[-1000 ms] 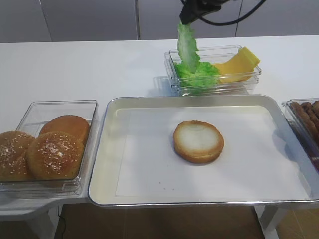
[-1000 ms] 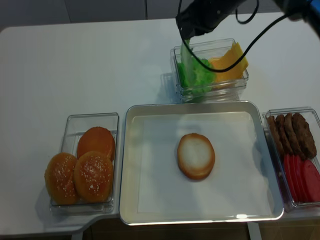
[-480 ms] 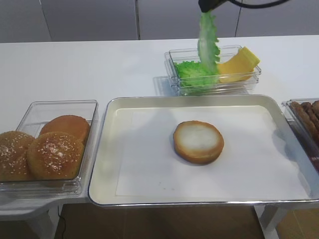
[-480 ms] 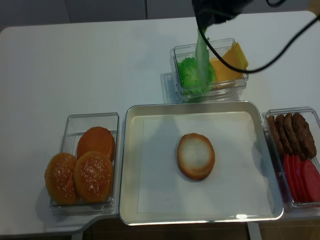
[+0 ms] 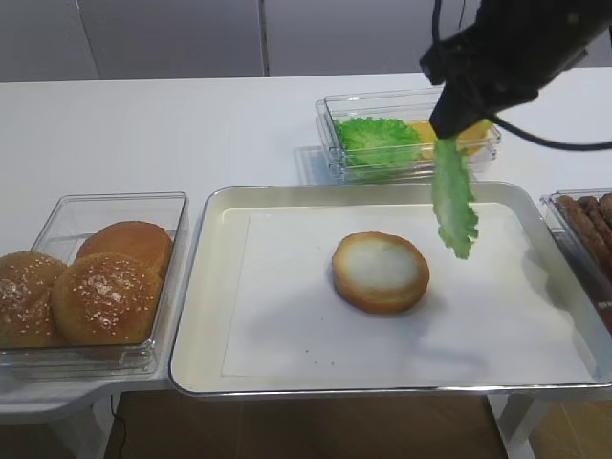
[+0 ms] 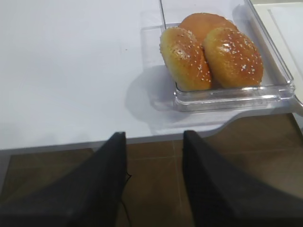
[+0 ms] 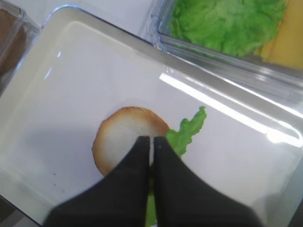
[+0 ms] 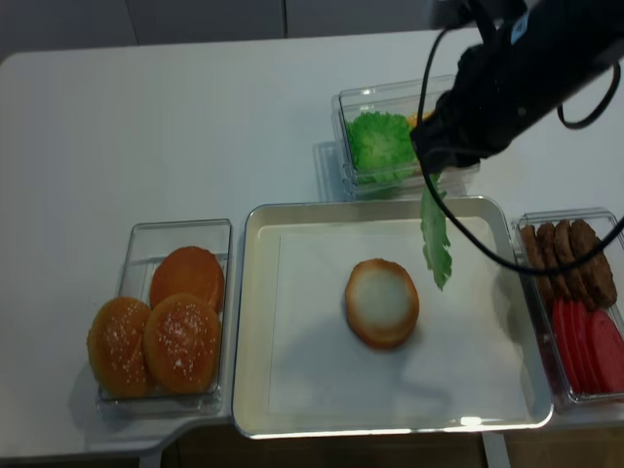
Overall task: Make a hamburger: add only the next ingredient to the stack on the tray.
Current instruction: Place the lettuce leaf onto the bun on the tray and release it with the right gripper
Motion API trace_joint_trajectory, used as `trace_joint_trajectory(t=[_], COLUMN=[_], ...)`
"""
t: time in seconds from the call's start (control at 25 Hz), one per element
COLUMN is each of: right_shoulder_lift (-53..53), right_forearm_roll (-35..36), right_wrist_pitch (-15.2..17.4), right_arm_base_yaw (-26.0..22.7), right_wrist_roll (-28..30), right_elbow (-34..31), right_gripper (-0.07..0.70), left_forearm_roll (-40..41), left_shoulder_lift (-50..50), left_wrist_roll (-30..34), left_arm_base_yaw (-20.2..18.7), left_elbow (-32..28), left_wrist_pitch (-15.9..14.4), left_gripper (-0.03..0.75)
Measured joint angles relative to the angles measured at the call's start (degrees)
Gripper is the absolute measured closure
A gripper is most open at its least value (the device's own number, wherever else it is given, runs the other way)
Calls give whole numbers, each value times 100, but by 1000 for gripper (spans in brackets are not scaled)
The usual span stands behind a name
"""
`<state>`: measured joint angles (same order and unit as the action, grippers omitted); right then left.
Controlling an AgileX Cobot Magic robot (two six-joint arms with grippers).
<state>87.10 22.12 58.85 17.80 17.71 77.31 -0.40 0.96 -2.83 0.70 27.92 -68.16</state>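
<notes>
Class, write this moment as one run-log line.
right pincer: shut on lettuce leaf | leaf: hanging above tray, beside bun bottom half | left pincer: open, empty

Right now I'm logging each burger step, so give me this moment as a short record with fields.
right gripper: shut on the lettuce leaf
leaf position: hanging above the tray, just right of the bun bottom, not yet on it
bun bottom: bare, cut face up on the white paper
left gripper: open, empty, near the sesame buns
lettuce and cheese container: behind the tray
</notes>
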Motion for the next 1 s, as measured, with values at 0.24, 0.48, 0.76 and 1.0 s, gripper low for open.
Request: trace_joint_trajectory(t=[0.24,0.48,0.76,1.0], right_shoulder_lift=[-71,-74,-34,172], right_forearm_roll=[74,220,924,1306], right_wrist_pitch=[-667,-1183,-1382,-1395], right_arm_base_yaw=[0,0,24,24], right_wrist_roll=[326,596,1036,1102], right_elbow=[-875,-1371,-1513,-1513], right_gripper=[629,629,629,629], left_forearm_roll=[0,0,0,0], left_shoulder_lift=[0,0,0,0], left_wrist_roll=[0,0,0,0], left_arm_base_yaw=[0,0,0,0], left_elbow=[0,0,0,0], left_wrist_pitch=[0,0,3,3], left_gripper=[416,417,416,416])
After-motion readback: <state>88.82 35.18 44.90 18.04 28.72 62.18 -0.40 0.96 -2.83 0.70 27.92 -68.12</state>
